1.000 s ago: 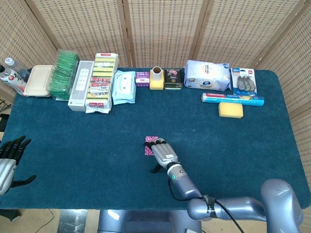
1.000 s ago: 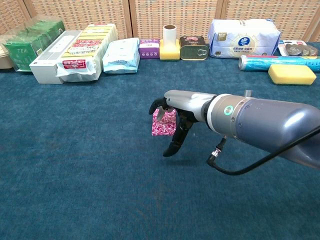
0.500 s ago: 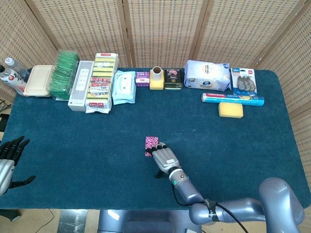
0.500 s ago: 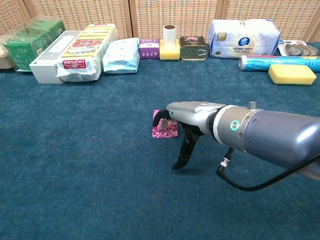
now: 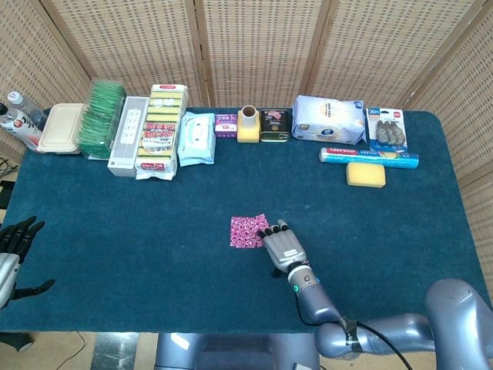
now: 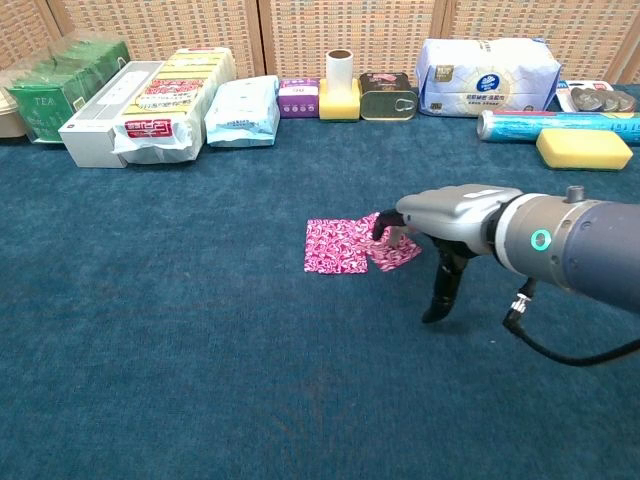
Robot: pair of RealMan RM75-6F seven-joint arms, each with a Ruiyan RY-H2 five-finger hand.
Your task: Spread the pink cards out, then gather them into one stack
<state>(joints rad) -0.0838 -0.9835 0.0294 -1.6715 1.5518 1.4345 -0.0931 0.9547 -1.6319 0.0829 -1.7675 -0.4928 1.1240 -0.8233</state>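
Spreading is underway: the right hand (image 6: 425, 225), fingertips pressing a card, fans the pink cards (image 6: 352, 247) toward 3 o'clock. Next, I judge, further sliding is needed to separate them. The left hand (image 5: 11, 250) rests idle at 8 o'clock, fingers apart.

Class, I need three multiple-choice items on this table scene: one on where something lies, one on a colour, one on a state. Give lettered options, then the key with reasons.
1. Where do the pink cards lie?
A. mid-table on the blue cloth
B. on the yellow sponge
C. in the back row of packages

2. What colour is the sponge near the back right?
A. green
B. yellow
C. white

3. How are the pink cards arranged now?
A. in one neat stack
B. partly spread, one pulled aside
C. standing on edge

Key:
1 A: in the head view they sit on the open cloth, well in front of the back row.
2 B: it is plainly yellow in both views.
3 B: the chest view shows one card shifted right under the fingers of the right robot hand, overlapping the rest.
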